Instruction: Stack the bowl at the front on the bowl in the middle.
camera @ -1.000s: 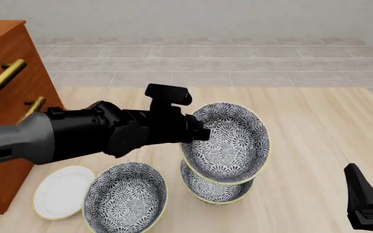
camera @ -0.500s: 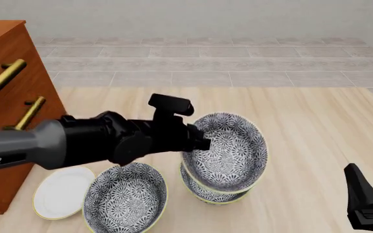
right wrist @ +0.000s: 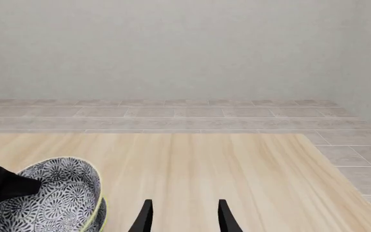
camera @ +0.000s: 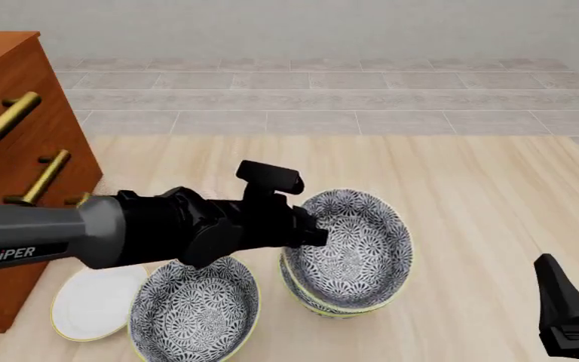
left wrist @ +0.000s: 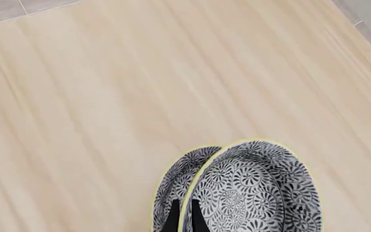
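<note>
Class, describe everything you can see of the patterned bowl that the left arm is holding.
The held bowl is deep and round, covered inside and out with a dense black-and-white floral pattern, with a pale yellow rim. It looks like glazed ceramic. The left pincer grips its rim on the left side, one finger inside and one outside. The bowl is tilted, its opening turned toward the camera, and sits partly nested in the matching lower bowl. Whether the two touch cannot be told.

The front view looks forward and down across the counter (camera: 491, 196) from above and behind the arms. The left wrist view looks steeply down, close over the stacked bowls (left wrist: 250, 193). The right wrist view faces level toward the wall (right wrist: 185, 48), sharing those bowls.
</note>
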Robot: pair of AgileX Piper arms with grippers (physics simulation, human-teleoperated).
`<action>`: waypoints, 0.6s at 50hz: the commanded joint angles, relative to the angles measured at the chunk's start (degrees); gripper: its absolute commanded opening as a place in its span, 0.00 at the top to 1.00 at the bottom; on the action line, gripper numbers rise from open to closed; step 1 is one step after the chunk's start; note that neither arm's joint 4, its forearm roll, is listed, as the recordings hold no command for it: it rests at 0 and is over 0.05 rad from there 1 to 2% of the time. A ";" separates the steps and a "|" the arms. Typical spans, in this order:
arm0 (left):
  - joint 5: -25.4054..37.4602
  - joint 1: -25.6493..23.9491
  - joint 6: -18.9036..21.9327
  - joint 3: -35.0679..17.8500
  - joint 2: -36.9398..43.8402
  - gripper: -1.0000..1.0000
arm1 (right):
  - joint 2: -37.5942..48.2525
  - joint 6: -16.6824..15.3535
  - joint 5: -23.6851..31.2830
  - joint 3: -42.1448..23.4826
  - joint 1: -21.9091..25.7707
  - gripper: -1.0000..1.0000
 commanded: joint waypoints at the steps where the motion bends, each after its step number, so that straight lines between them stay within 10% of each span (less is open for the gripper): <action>1: -1.29 -0.29 0.16 -0.05 1.56 1.00 | 0.00 0.00 0.00 0.00 0.00 0.00; 28: -1.76 0.47 1.18 0.70 0.80 1.00 | 0.00 0.00 0.00 0.00 0.00 0.00; 29: -1.76 0.55 1.54 0.75 0.52 0.00 | 0.00 0.00 0.00 0.00 0.00 0.00; 30: -1.64 0.58 1.52 0.75 0.39 0.00 | 0.01 0.00 0.00 0.00 0.00 0.00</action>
